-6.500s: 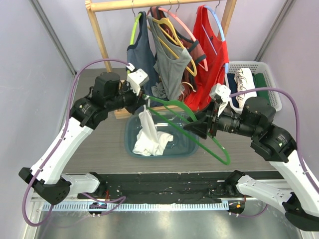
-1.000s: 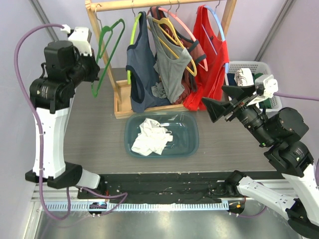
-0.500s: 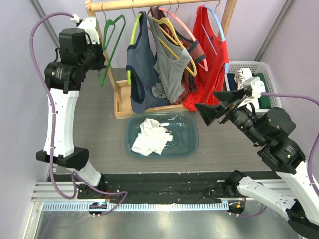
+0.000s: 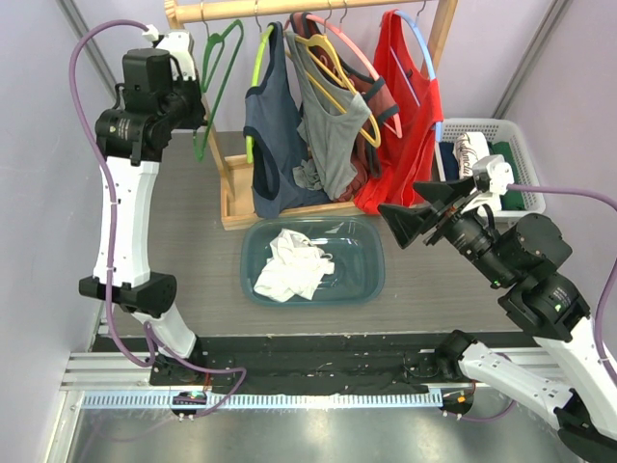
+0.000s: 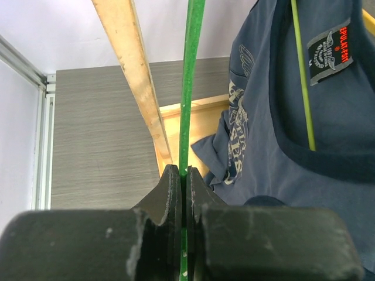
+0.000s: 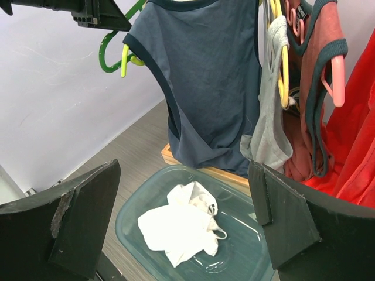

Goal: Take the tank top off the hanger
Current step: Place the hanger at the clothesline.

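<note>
Overhead view: the left gripper (image 5: pixel 183 175) was raised at the left end of the round wooden hanging rod (image 4: pixel 217 13), its jaws pinched shut on the thin green wire hanger (image 5: pixel 191 88), which carried no garment. The hanger's long axis ran steeply, from its hook at the rod down and outward toward the table. The hook lay up and slightly right of the jaws, just left of the navy tank top (image 4: pixel 270 145) on its lime hanger (image 4: pixel 258 53). Whether the hook already rested on the rod could not be told.

The crumpled white tank top (image 4: pixel 292 265) lay loose in the translucent teal plastic bin (image 4: pixel 357 256) at the table's middle, well apart from the hanger. By this layout the removal looked done, and letting go of the hanger was probably what was left. The left arm was the one for that. The right gripper (image 4: pixel 421 204) hung with jaws spread wide and empty, beside the bin's right end.

The left wrist view alone showed the wire clamped between the pads, just beside the slanted wooden upright (image 5: pixel 139 88), but neither hook nor rod. The right wrist view alone showed the white garment free of any hanger.
</note>
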Action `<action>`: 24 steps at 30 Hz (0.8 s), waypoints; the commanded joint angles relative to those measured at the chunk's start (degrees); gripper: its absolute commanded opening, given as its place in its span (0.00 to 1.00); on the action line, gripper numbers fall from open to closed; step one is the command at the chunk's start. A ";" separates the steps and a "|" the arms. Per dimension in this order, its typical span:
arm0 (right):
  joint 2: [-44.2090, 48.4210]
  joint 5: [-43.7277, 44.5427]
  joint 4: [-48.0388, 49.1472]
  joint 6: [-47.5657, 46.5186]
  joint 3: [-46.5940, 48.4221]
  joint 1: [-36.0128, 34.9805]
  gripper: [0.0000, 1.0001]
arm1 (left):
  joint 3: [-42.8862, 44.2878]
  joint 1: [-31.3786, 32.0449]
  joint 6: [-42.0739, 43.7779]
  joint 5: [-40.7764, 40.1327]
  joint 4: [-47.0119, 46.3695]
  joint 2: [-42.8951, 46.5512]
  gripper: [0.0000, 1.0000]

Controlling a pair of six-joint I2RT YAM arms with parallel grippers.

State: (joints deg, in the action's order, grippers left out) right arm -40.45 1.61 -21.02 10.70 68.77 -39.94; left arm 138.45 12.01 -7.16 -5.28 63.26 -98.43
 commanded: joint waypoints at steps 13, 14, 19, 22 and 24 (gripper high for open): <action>-26.15 9.02 5.90 -1.47 16.38 -0.31 1.00 | -8.28 -1.29 -1.37 7.82 -9.56 10.35 0.56; -28.00 12.33 5.99 -2.25 20.13 -0.66 1.00 | -8.81 -1.37 -1.28 7.91 -9.91 11.24 0.63; -43.44 26.05 4.67 -7.35 34.29 -5.84 1.00 | -12.06 -1.29 -0.40 8.62 -11.23 15.37 0.91; -52.76 31.52 2.30 -9.47 46.51 -9.01 1.00 | -12.86 -1.29 0.65 7.66 -11.15 17.30 0.94; -56.13 32.49 2.03 -9.47 53.64 -10.06 1.00 | -13.47 -1.29 1.18 6.69 -11.23 18.62 0.95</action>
State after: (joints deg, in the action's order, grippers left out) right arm -91.44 25.15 -19.68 4.34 110.59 -47.68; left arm 126.02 11.00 -7.90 1.76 55.59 -82.30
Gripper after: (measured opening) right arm 0.996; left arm 0.942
